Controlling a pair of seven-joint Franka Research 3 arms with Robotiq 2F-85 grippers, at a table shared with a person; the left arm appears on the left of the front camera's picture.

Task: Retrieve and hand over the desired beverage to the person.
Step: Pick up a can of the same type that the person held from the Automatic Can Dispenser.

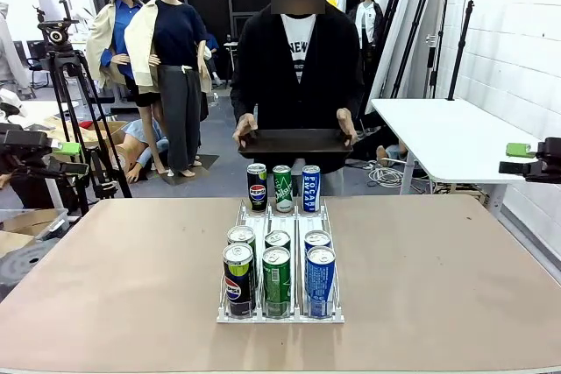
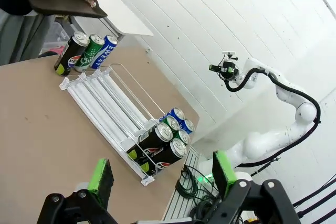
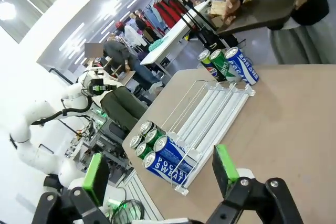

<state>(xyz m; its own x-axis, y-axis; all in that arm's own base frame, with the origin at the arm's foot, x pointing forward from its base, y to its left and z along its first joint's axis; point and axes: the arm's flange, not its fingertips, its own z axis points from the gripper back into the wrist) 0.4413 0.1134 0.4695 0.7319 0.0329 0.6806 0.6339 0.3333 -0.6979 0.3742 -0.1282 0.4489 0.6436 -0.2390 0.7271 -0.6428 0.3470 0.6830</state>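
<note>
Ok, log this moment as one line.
left jaws: open, empty | right jaws: open, empty | cans at rack, none gripped | person holding tray at far edge

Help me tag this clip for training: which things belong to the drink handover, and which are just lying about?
Job: person, the tray they hold, rack, six racked cans, three cans standing beyond it.
Lying about: camera tripod, white side table, floor cables.

Person (image 1: 298, 67) in black jacket over white T-shirt, behind the far edge of the table (image 1: 131, 260), dark tray (image 1: 294, 141) at the waist
</note>
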